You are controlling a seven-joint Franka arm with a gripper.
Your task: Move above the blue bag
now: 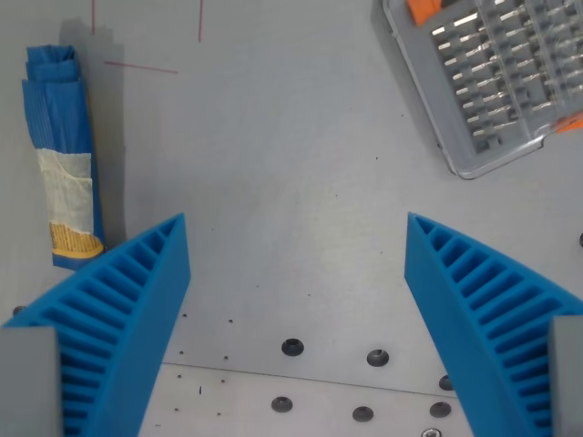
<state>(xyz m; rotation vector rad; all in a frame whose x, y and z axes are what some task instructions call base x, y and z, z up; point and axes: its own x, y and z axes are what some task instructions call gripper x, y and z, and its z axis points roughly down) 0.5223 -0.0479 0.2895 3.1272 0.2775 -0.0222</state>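
Note:
The blue bag [62,150] lies folded flat on the grey table at the wrist view's left, a long strip with a white and yellow label on its lower half. My gripper [296,223] hangs open over bare table to the right of the bag. Its two ribbed blue fingers [127,309] rise from the bottom corners, wide apart, with nothing between them. The left finger's tip sits just beside the bag's lower end, covering a little of it.
A clear grey case of screwdriver bits [487,77] with orange parts lies at the top right. Thin red lines [141,66] are marked on the table near the top left. Several bolt heads [291,347] dot the table along the bottom.

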